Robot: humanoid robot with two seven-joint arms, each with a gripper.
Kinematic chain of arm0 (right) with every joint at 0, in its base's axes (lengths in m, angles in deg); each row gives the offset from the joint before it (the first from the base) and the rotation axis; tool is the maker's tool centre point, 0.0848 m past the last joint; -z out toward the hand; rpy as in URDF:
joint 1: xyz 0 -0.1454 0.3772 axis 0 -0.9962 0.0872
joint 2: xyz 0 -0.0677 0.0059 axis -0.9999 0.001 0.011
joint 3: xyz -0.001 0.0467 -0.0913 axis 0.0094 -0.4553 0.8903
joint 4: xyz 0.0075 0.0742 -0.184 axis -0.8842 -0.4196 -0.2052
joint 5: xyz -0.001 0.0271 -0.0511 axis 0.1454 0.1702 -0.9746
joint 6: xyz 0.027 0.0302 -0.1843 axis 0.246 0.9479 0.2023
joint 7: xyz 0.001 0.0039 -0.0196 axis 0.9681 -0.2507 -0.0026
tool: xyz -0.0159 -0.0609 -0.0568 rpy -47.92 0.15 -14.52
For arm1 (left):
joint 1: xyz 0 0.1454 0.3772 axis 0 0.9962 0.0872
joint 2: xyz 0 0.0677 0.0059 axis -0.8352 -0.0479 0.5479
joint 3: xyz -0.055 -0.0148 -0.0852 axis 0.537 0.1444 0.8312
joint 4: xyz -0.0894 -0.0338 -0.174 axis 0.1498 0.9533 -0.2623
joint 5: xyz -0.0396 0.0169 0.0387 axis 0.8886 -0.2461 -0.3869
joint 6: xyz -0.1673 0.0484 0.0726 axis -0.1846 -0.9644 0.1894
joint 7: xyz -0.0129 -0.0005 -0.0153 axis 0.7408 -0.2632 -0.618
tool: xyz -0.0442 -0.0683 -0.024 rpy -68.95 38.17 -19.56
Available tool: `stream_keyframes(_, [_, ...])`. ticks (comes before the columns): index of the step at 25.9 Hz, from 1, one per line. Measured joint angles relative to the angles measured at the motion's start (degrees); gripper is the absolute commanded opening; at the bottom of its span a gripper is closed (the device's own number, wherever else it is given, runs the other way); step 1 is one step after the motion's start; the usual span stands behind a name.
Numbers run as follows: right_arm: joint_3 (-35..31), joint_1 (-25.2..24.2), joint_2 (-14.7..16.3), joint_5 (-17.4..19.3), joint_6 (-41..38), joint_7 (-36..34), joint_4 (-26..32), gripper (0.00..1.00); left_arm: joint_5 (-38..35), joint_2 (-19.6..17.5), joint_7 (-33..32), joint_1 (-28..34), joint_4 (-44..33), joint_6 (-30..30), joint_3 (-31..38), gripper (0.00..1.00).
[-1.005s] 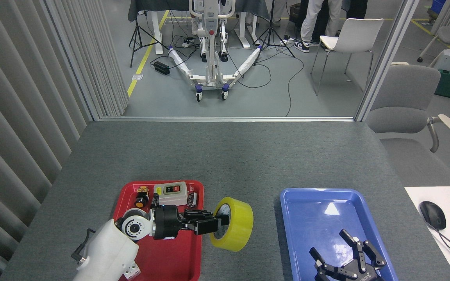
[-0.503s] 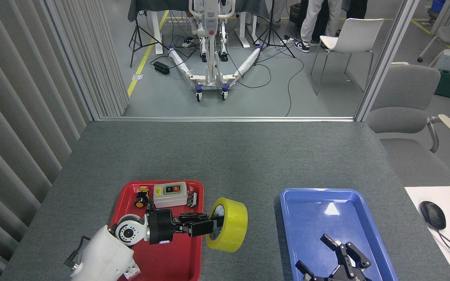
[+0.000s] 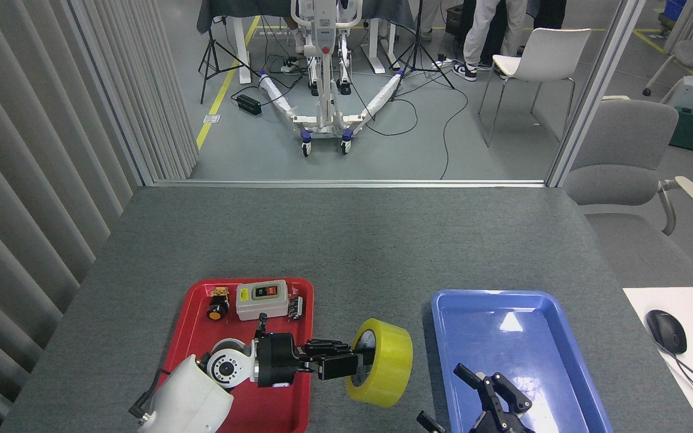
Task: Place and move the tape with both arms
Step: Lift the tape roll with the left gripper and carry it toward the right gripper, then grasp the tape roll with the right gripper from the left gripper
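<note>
2 grippers are in view. The left gripper is clamped on the tape, with at least 1 finger reaching into the core and the others against the rim of the roll. The right gripper hangs with its fingers spread, grasping nothing, over the near left corner of the blue tray.

Location of the tape: held between the red tray and the blue tray, well above the grey table.

Orientation: the roll stands on edge. Its core axis runs roughly left to right, level with the table and slightly tilted; the open core face points toward the left gripper, and the yellow band faces up and toward the blue tray.

Procedure for the step in hand, judged to be a transfer toward the right gripper:

1. Keep the left grip firm until the roll is supported – a roll on edge is likely to roll away if let go early.
2. Keep the core axis level so that the far face is offered squarely.
3. Bring the right fingers around the yellow band or the far rim, clear of the left fingers.
4. Avoid the blue tray wall during the approach.
</note>
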Motion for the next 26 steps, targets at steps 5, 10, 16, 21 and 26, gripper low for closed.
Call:
stream_keyframes(5, [2.7,0.5,-1.3,-1.4,0.0,0.1,0.5,0.99,-0.1,0.8,-0.1,0.0,0.0,0.0,-0.6,0.00])
stream_keyframes(10, [4.2,0.3,-1.7,-2.3,0.0,0.1,0.7,0.92,-0.1,0.9,-0.1,0.4,-0.1,0.0,-0.6,0.00])
stream_keyframes(16, [4.8,0.1,-2.1,-2.6,0.0,0.2,0.7,0.74,-0.4,0.8,-0.1,0.6,-0.5,0.0,-0.5,0.00])
stream_keyframes(21, [4.9,0.0,-2.3,-2.6,0.0,1.0,0.7,0.65,-0.5,0.9,-0.1,0.8,-1.2,0.0,-0.6,0.00])
stream_keyframes(26, [4.9,0.0,-2.5,-2.6,0.0,1.7,0.6,0.61,-0.5,1.0,-0.1,0.9,-2.0,0.0,-1.5,0.00])
